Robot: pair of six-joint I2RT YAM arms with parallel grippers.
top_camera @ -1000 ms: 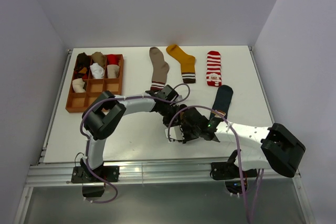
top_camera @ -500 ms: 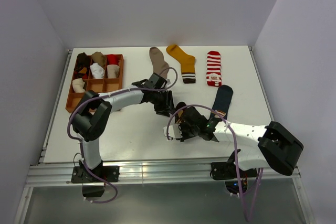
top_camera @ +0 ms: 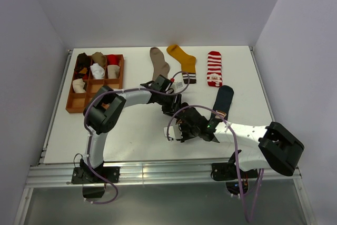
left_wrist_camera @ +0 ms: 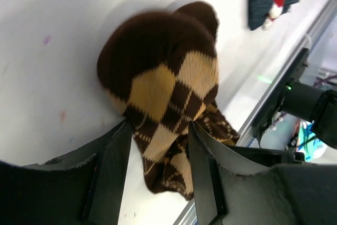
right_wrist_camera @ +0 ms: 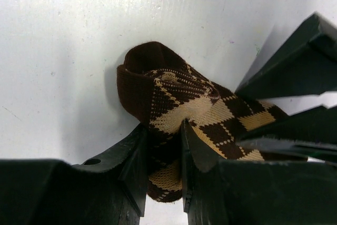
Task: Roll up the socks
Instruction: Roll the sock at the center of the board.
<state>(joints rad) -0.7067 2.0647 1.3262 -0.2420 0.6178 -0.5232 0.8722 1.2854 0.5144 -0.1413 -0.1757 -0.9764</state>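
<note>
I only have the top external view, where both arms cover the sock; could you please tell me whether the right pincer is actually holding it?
Observer: Yes. The right wrist view shows the right pincer shut on the brown argyle sock, fabric pinched between its fingers.
Operator: Thanks. And the other arm?
Observer: The left pincer straddles the same sock; fabric fills the gap, but I cannot tell whether it presses.
Operator: How does the free end look?
Observer: Bunched into a rounded lump lying on the table.
</note>
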